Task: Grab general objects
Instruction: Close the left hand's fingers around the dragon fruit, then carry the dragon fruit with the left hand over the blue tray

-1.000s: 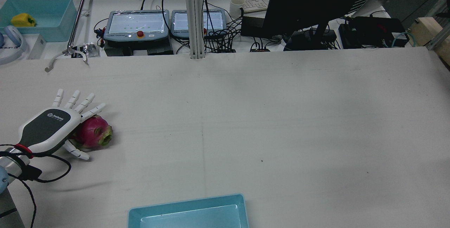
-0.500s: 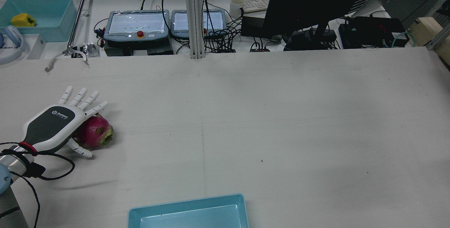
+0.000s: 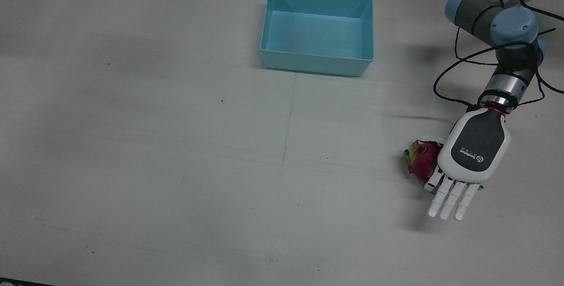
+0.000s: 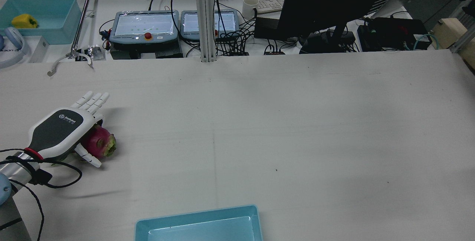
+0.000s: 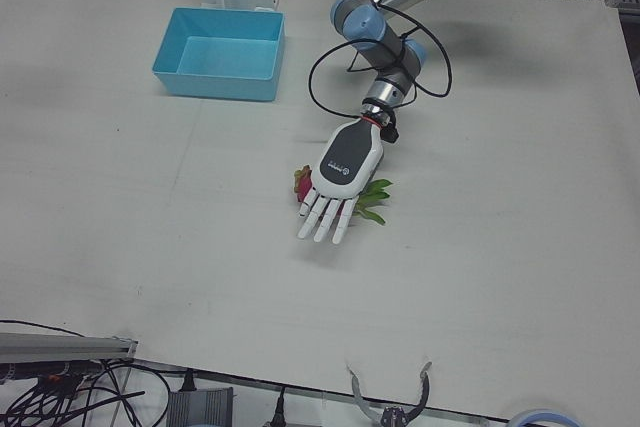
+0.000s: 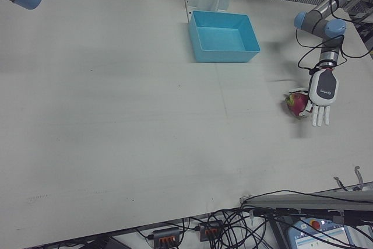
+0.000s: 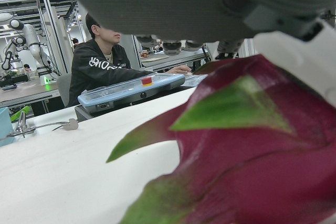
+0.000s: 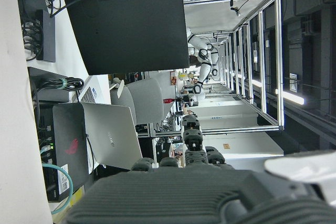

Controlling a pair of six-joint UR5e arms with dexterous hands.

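A magenta dragon fruit (image 3: 419, 162) with green scales lies on the white table at my left side; it also shows in the rear view (image 4: 100, 144), the left-front view (image 5: 301, 183) and the right-front view (image 6: 296, 103). My left hand (image 3: 474, 149) hovers palm down over it, three fingers straight and pointing past it, index finger bent, thumb beside the fruit, not closed on it (image 4: 61, 130) (image 5: 343, 161) (image 6: 323, 90). The left hand view is filled by the fruit (image 7: 252, 156) right under the palm. My right hand (image 8: 184, 192) shows only in its own view, empty.
A light blue bin (image 3: 317, 63) stands at the table's middle near the pedestals, also in the rear view (image 4: 196, 215). Teach pendants (image 4: 144, 25), a monitor (image 4: 326, 3) and cables lie beyond the far table edge. A person (image 7: 102, 61) sits there.
My left hand has moved forward over the dragon fruit and its spread fingers have drawn together. The fruit has shifted slightly toward the hand and is more covered.
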